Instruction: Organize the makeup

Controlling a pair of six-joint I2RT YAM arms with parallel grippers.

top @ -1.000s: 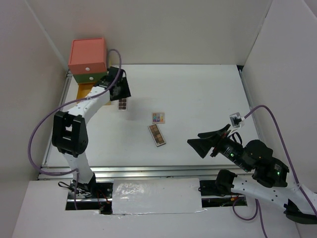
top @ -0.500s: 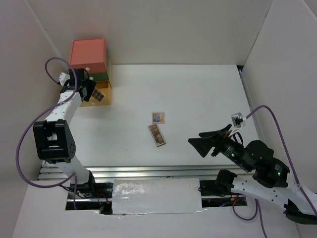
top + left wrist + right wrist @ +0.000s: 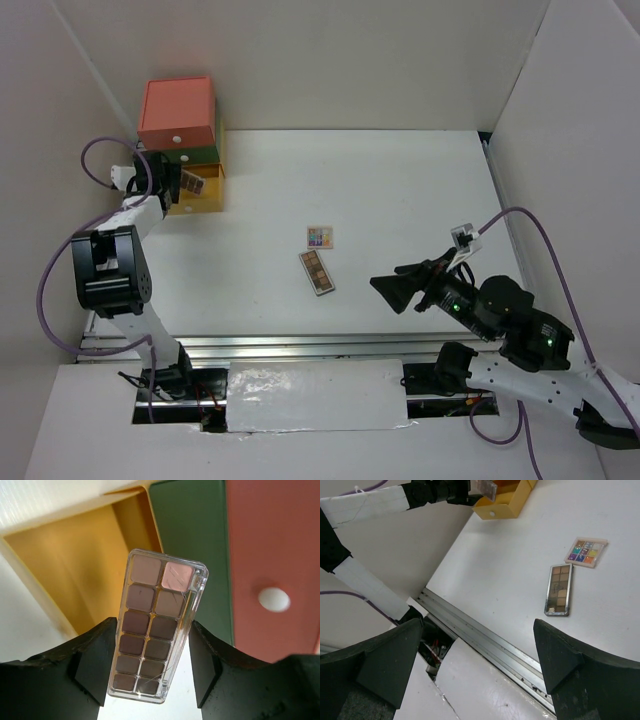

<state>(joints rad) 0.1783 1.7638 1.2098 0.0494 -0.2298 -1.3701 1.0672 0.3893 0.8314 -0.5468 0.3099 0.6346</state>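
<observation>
**Near edge, right.** The right pincer (image 3: 390, 292) hung above the white worktop (image 3: 400, 180) near its right near corner. Its jaws stood wide apart and held nothing.

**Centre.** The long brown eyeshadow palette in its clear case (image 3: 317, 272) lay flat on the worktop. The small square multicolour palette (image 3: 320, 237) lay just beyond it, and the two did not touch. Both were well apart from either pincer.

**Far left corner.** The left pincer (image 3: 152, 647) gripped the pinkish-mauve rectangular palette in hard clear plastic (image 3: 157, 630). The jaws were part closed across its two long edges, towards the lower end. The palette hung over the mouth of the open yellow drawer (image 3: 75, 570) of the stacked box. Above that drawer sat the green drawer (image 3: 192, 540) and the coral drawer with a white knob (image 3: 270, 545).

**Handling assessment.** All three palettes were judged light, stiff and smooth-sided, so liable to slip or pivot in a light grip. The clear lids appeared brittle, and the pressed powder could crack if dropped. The sound hold was judged to be across the narrow width, on the long edges near mid-length. With the flat ones, the fingers would have to come down close against the worktop.
</observation>
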